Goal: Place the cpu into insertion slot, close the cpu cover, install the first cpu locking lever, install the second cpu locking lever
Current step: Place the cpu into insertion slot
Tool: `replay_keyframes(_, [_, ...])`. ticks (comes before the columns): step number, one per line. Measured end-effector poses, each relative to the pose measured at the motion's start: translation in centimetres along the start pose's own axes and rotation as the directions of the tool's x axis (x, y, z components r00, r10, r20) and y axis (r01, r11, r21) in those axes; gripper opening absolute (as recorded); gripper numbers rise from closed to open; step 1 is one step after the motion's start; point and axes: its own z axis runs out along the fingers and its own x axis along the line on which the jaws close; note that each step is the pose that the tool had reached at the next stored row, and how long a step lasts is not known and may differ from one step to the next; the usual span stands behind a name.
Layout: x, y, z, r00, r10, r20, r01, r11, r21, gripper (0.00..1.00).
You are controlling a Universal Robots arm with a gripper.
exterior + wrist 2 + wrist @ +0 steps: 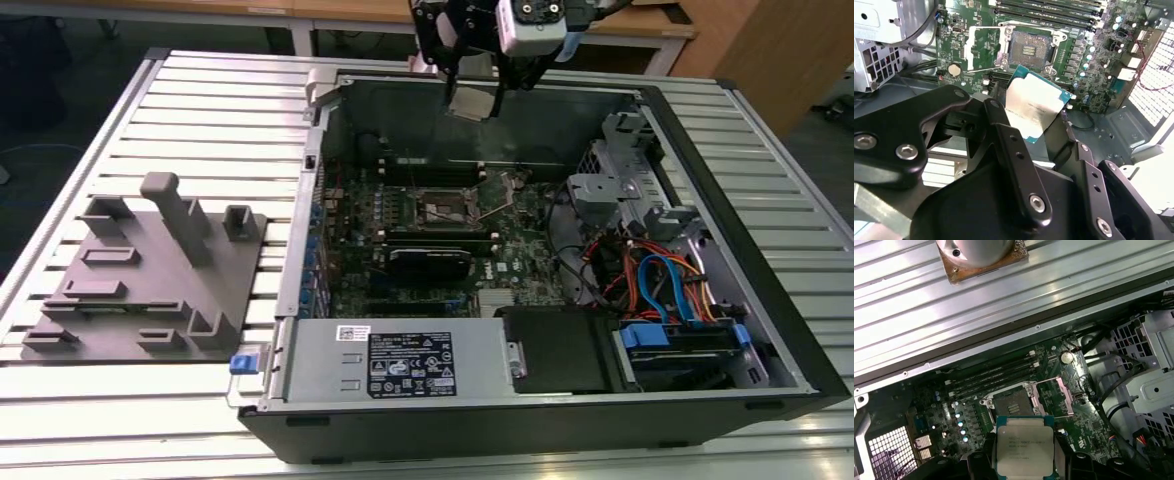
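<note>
The gripper is closed on the chip, its two black fingers pinching opposite edges so the dull silver top faces the wrist cameras. In the exterior view the chip hangs tilted in the air over the far side of the open computer case, well above the green board and touching nothing but the fingers.

The socket lies lower down on the board, dark and square. Its silvery cover is swung up to one side, and a thin wire lever stands out from the frame beside it.

Around the socket:
- Long black memory slots run along one side.
- A coin battery sits beyond the raised cover.
- A long black card lies on the near side in the exterior view.

Farther out, a grey drive cage and a bundle of orange and blue cables crowd the exterior view's right. A labelled power supply box fills the near corner. The case rests on a ribbed metal table, with a grey holder tray on the exterior view's left.
</note>
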Motion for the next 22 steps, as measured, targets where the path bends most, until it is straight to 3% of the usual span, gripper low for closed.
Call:
replay_keyframes(10, [0.00,0.00,0.00,1.0000,0.003,0.0003,-0.003,1.0000,0.0000,0.54])
replay_keyframes(14, [0.00,0.00,0.02,0.9993,0.036,0.0031,-0.036,0.9993,-0.0008,0.54])
replay_keyframes(18, [0.00,-0.01,0.11,0.9954,0.095,0.0088,-0.095,0.9954,-0.0010,0.54])
replay_keyframes(22, [0.00,-0.02,0.19,0.9871,0.160,0.0147,-0.159,0.9872,-0.0023,0.54])
